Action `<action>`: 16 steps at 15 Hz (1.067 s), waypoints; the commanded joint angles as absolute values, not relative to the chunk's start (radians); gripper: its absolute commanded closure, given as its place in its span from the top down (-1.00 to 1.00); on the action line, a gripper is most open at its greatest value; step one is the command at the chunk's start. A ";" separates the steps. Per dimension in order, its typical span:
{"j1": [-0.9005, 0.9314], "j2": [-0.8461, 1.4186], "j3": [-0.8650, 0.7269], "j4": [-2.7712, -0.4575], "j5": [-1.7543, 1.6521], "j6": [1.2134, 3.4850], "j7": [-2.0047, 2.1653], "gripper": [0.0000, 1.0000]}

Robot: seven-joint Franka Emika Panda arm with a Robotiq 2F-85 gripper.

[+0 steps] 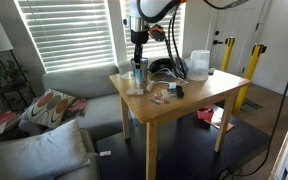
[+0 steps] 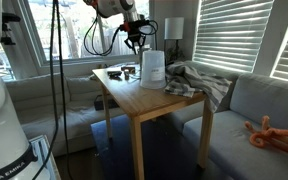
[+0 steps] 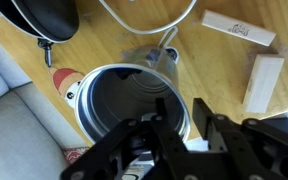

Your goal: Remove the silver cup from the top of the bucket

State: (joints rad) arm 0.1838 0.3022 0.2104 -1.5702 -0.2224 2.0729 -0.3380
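Note:
The silver cup (image 3: 119, 105) fills the wrist view, seen from above with its dark inside showing. In an exterior view it (image 1: 137, 74) stands upright near a corner of the wooden table (image 1: 199, 95). My gripper (image 3: 180, 108) is open and straddles the cup's rim, one finger inside and one outside. It comes down from above (image 1: 137, 60), and it also shows in the other exterior view (image 2: 134, 42). The white bucket (image 1: 198, 65) stands on the table apart from the cup. It also shows in the other exterior view (image 2: 153, 67), where I cannot make out the cup.
A black round pan-like object (image 3: 39, 15), a white cable (image 3: 154, 22) and two wooden blocks (image 3: 239, 27) (image 3: 264, 80) lie near the cup. Small items (image 1: 166, 93) lie mid-table. A grey sofa (image 1: 64, 95) stands next to the table.

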 commanded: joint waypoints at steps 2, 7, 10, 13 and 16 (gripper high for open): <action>0.214 0.248 0.213 -1.542 -0.204 1.950 -0.308 0.49; 0.223 0.044 0.193 -1.651 -0.238 1.944 -0.060 1.00; 0.208 -0.089 0.192 -1.688 -0.197 1.807 0.053 1.00; 0.196 -0.213 0.193 -1.748 -0.185 1.731 0.137 1.00; 0.182 -0.327 0.182 -1.820 -0.153 1.661 0.134 1.00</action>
